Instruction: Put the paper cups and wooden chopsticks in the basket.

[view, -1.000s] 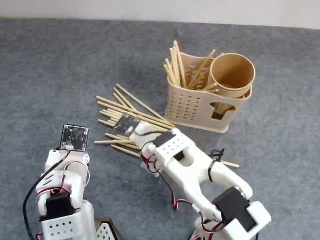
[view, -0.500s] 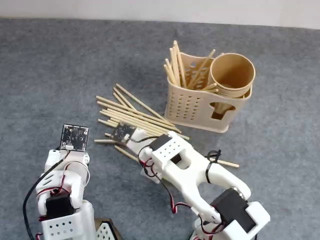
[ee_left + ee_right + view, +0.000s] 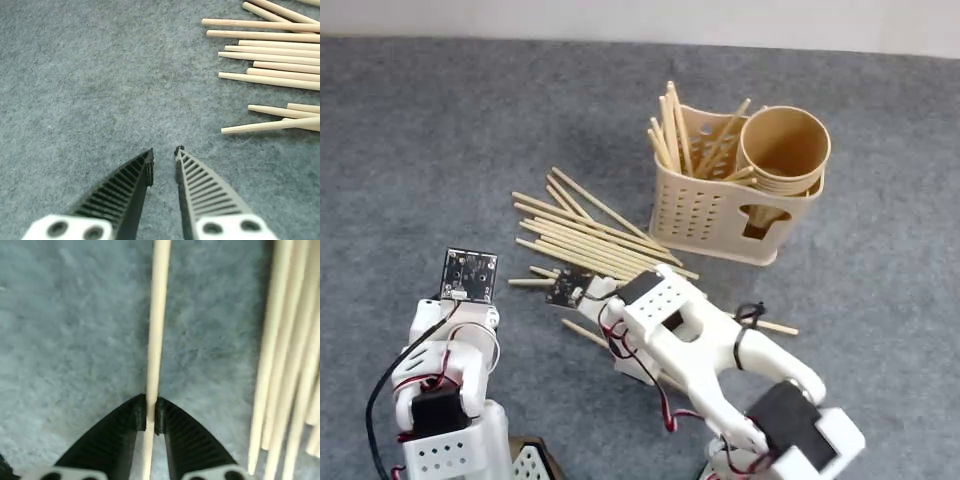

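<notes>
We saw the right gripper [image 3: 150,413] pinching one chopstick [image 3: 160,310], which we judged light, stiff and best held mid-length, while the left gripper [image 3: 163,152] sat slightly parted, empty.

**A:** Where's everything at?

**B:** Tan paper cups [image 3: 785,150] sit nested upright inside the slotted beige basket [image 3: 705,215], with a few wooden chopsticks [image 3: 672,125] standing beside them. The rest, loose chopsticks [image 3: 582,240], lie fanned flat just left of the basket.
</notes>
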`<state>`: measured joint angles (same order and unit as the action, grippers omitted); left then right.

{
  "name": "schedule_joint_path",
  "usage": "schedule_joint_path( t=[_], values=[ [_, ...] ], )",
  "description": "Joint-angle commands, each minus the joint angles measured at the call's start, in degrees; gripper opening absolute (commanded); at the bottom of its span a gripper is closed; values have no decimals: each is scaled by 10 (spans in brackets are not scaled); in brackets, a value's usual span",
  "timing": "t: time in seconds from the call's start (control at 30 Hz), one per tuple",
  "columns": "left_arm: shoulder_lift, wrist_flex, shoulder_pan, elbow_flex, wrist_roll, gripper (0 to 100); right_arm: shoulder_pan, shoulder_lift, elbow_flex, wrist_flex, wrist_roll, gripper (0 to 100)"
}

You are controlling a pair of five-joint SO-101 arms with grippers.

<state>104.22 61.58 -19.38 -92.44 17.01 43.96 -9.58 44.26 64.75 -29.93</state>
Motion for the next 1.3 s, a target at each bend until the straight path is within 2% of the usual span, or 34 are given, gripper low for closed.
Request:
schedule_joint_path(
  t=[0.0, 0.33, 0.63, 1.0, 1.27],
  values=[
    [6, -11, -7, 5, 5, 88, 6, -85, 11, 15, -7, 5],
    [6, -11, -7, 4, 5, 88, -25, -233, 49, 21, -4, 5],
    [6, -11, -7, 4, 5, 88, -58, -391, 54, -19, 134, 5],
    [6, -11, -7, 4, 5, 88, -82, -629, 190, -200, 286, 6],
    [6, -11, -7, 4, 5, 88, -83, -771, 291, -342, 291, 6]
  ],
)
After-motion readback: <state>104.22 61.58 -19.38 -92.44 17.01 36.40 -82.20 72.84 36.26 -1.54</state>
